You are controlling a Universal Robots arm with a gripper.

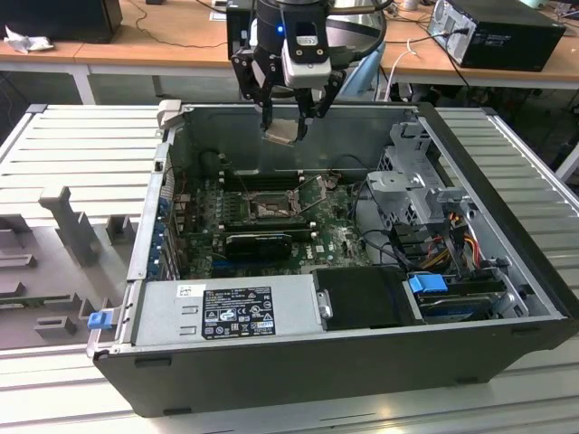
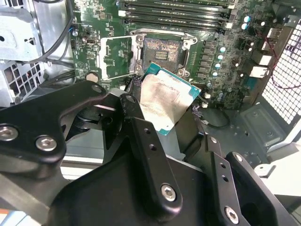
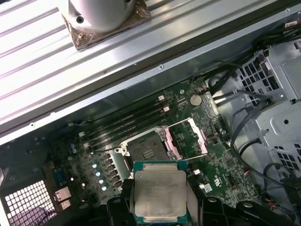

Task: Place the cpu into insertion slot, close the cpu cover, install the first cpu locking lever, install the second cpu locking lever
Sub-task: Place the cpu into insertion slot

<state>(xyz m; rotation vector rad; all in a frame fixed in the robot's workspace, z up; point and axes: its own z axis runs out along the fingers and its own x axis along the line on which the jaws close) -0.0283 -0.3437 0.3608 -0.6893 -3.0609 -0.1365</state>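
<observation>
Exterior view shows the black end effector hanging over the far part of the open computer case. Its fingers pinch the cpu by two opposite edges. The cpu is a thin flat square with a dull beige-silver metal face and a green rim, and it is held a little tilted. It is in the air, above the insertion slot and apart from it. The slot has a silver metal frame and a dark centre, with green circuit board around it. The cpu cover, a thin silver metal frame with a square window, stands open beside the slot. At the near side lies a grey metal box with a label. The case rests on a ribbed grey counter.
</observation>
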